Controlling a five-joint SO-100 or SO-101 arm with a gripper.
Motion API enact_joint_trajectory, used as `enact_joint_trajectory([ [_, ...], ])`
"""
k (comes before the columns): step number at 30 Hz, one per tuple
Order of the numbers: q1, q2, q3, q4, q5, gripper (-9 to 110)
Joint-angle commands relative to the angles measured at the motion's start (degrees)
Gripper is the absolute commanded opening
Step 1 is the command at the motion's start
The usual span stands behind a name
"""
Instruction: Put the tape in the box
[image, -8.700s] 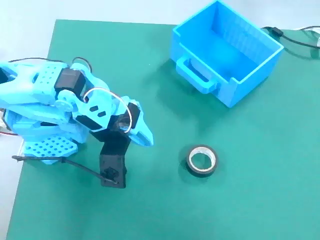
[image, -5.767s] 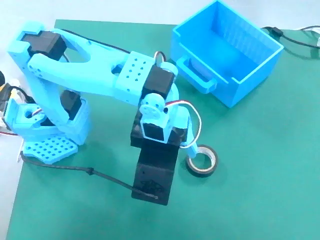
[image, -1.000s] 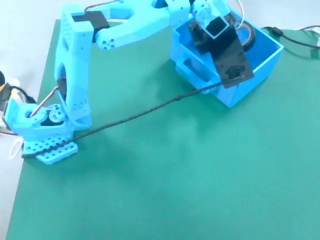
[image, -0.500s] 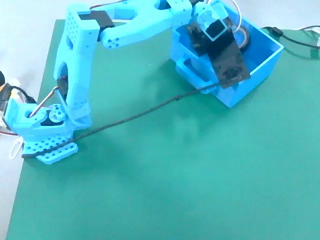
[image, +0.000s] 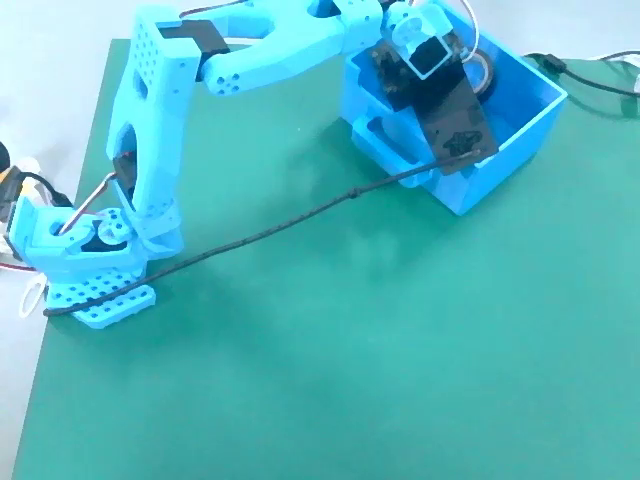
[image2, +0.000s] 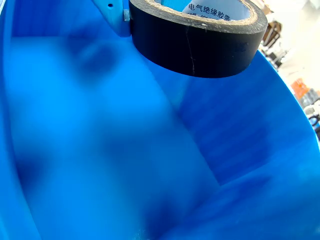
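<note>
Black tape (image2: 197, 42), one roll, sits in your gripper (image: 478, 75), closed on it, over one blue box (image: 520, 110).

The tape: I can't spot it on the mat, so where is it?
The black tape is at the top of the wrist view, above the blue box's floor; in the fixed view, the arm mostly hides it.

Black tape (image2: 197, 42) roll — pale core, above blue box (image2: 100, 150) floor

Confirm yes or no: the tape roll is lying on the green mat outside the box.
No. In the wrist view the black tape roll hangs over the blue box interior, not on the mat.
</note>
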Motion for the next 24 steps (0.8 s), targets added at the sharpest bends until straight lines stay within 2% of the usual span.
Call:
enact_joint_trajectory([
  [1, -1.41, 1.76, -7.73, -0.88, 0.53, 0],
  [3, -1.41, 1.76, -7.73, -0.79, 0.53, 1],
  [11, -1.41, 1.76, -7.73, -0.44, 2.11, 24],
  [24, -0.18, 2.2, -7.73, 0.53, 2.2, 27],
])
